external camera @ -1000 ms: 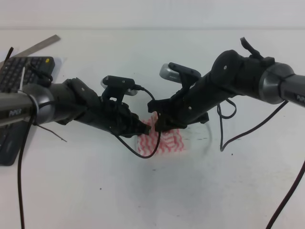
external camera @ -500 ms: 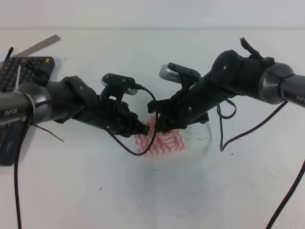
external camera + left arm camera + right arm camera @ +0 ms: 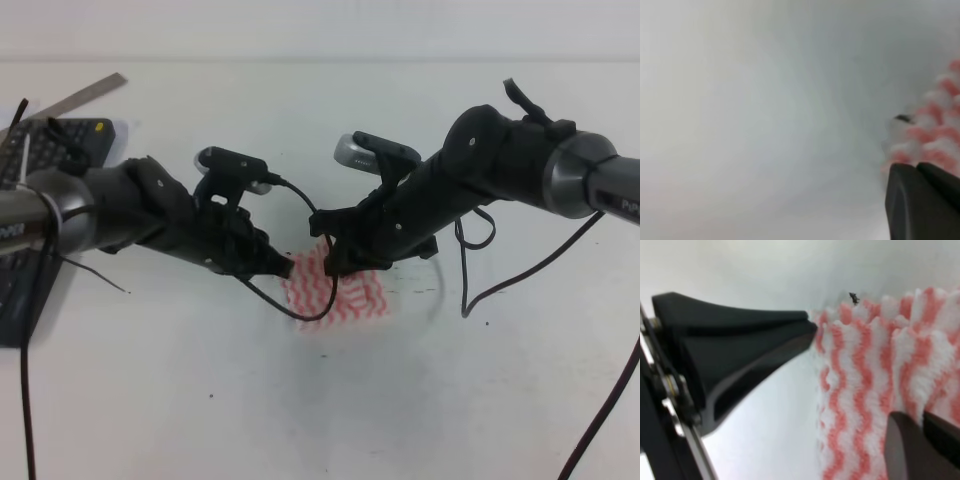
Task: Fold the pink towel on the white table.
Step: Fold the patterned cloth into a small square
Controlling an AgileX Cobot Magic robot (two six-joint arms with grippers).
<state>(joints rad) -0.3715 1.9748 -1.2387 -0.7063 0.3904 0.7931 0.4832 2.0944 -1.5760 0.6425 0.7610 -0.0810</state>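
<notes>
The pink towel (image 3: 347, 297) lies as a small bundle with wavy pink and white stripes in the middle of the white table (image 3: 300, 400). My left gripper (image 3: 288, 267) is shut, and its tip touches the towel's upper left edge; in the right wrist view it is the black wedge (image 3: 807, 329) at the cloth's rim. My right gripper (image 3: 333, 262) is shut over the towel's top edge. In its own view the closed fingertips (image 3: 905, 422) sit against a raised fold of towel (image 3: 860, 380). The left wrist view is blurred, with towel (image 3: 935, 125) just past the shut gripper (image 3: 916, 170).
A dark grey keyboard (image 3: 35, 150) lies at the far left, with a metal ruler (image 3: 75, 97) behind it. A black cable (image 3: 322, 312) from the left arm loops across the towel. Another cable (image 3: 480, 270) hangs from the right arm.
My left arm has drawn back to the left, so its tip now sits at the towel's left edge and more cloth shows. The right arm has barely moved.
</notes>
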